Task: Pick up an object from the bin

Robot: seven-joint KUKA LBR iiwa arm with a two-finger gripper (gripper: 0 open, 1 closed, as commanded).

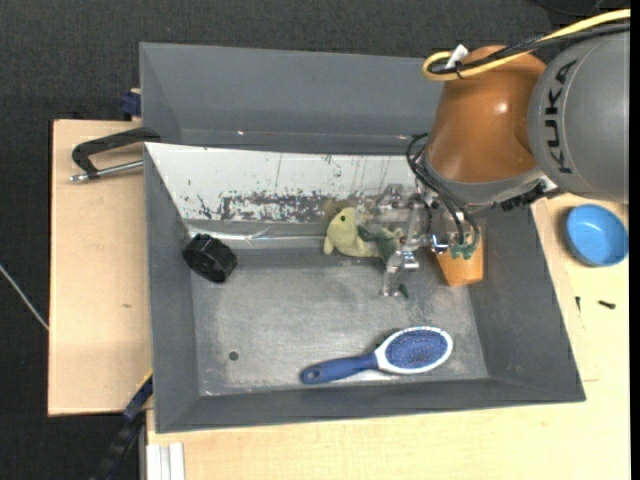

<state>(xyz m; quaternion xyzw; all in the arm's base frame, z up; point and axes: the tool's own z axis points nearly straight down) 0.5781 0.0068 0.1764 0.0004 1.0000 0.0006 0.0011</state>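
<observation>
My gripper (399,264) hangs low over the back right part of the bin floor, under the orange wrist cover. Just to its left, against the back wall, lies a small yellow-green plush toy (345,234), close to the gripper's body but not held. Right of the gripper, near the right wall, sits a small orange thing (463,266) with a greenish top. I see nothing held in the gripper.
A blue hairbrush with a white-rimmed oval head (392,355) lies along the front wall, handle pointing left. A black round part (209,256) rests at the back left. The arm comes in over the right rim.
</observation>
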